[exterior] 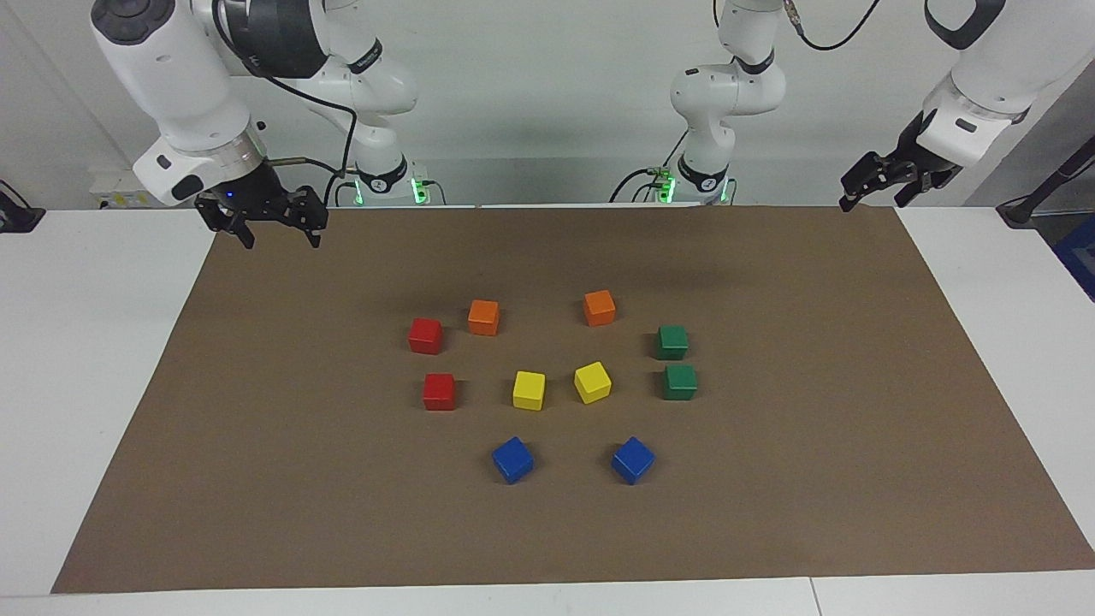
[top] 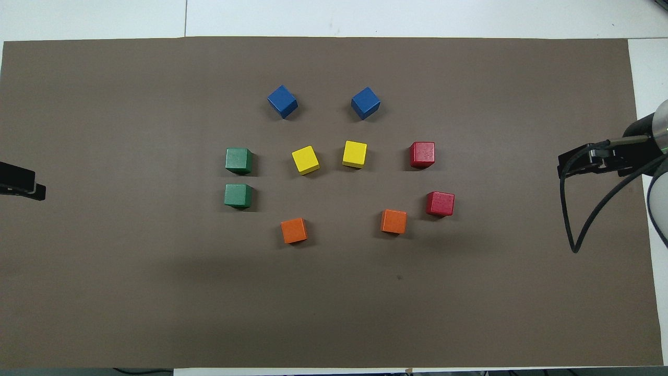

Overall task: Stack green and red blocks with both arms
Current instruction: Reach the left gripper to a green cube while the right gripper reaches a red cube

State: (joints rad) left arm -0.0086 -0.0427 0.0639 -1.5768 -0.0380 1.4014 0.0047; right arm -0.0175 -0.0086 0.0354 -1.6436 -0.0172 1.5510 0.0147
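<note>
Two dark green blocks lie apart on the brown mat toward the left arm's end, one (exterior: pixel 671 341) (top: pixel 238 196) nearer to the robots than the other (exterior: pixel 680 382) (top: pixel 239 160). Two red blocks lie apart toward the right arm's end, one (exterior: pixel 425 335) (top: pixel 440 203) nearer to the robots than the other (exterior: pixel 439 391) (top: pixel 422 154). No block is stacked. My right gripper (exterior: pixel 281 239) (top: pixel 574 163) hangs open and empty over the mat's edge at its own end. My left gripper (exterior: pixel 871 204) (top: pixel 26 185) hangs open and empty over the mat's edge at its end.
Between the green and red pairs lie two orange cubes (exterior: pixel 483 317) (exterior: pixel 600 307) nearest the robots, two yellow cubes (exterior: pixel 529 390) (exterior: pixel 592 382) in the middle, and two blue cubes (exterior: pixel 512 459) (exterior: pixel 633 459) farthest. The brown mat (exterior: pixel 257 428) covers most of the white table.
</note>
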